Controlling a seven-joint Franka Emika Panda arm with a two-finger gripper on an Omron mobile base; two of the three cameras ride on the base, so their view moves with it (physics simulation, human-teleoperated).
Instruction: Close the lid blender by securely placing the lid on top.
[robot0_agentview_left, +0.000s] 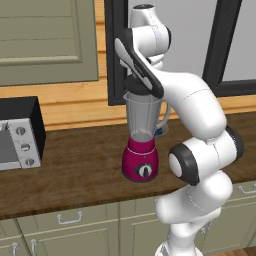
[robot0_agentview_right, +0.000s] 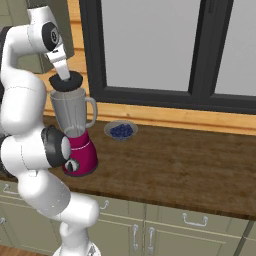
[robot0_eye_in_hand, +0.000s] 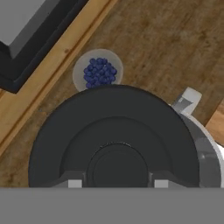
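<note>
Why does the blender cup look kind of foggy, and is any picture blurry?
Left base view: the blender has a see-through grey jar, so the wall shows dimly through it. Right base view: sharp, soft even light. Hand view: the lid looms large, edges slightly soft.

Black lid (robot0_agentview_right: 66, 81) over magenta blender (robot0_agentview_right: 76, 134) (upright)

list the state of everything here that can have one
magenta-based blender with clear tapered jar: upright on the counter, jar looks empty
round flat black lid: held over the jar's rim, whether seated cannot be told
tool: gripping the lid's centre knob
small bowl of blueberries: full
silver-and-black toaster oven: door shut
</note>
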